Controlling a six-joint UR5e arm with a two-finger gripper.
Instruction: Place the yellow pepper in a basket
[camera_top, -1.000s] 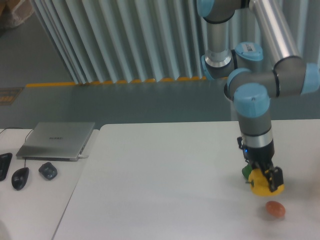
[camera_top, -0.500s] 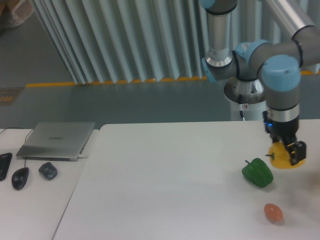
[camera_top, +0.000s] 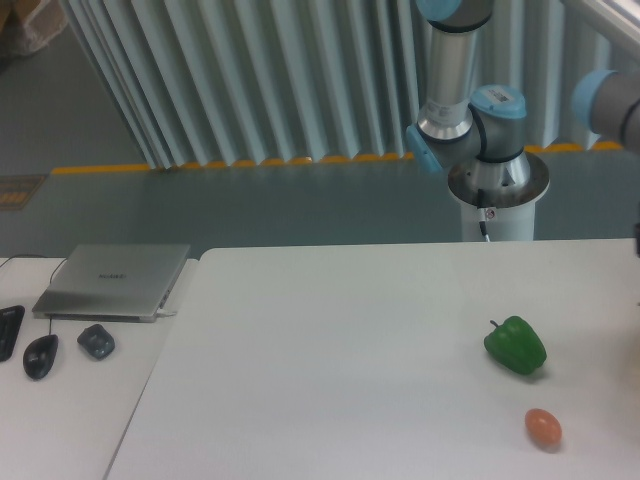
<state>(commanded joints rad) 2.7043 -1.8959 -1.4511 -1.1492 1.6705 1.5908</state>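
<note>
From my remote station, the gripper is out of frame past the right edge, so I cannot report its state. The yellow pepper is likewise not visible. Only the arm's base and upper joints (camera_top: 480, 110) show. On the counter (camera_top: 330, 340) I count one green pepper (camera_top: 516, 346) and one orange-red egg-shaped item (camera_top: 543, 428), both toward the right edge. At far left: one laptop (camera_top: 112, 281), two mice (camera_top: 40, 355).

No legible text; faint mark on laptop (camera_top: 112, 280) lid, too small to read.
</note>
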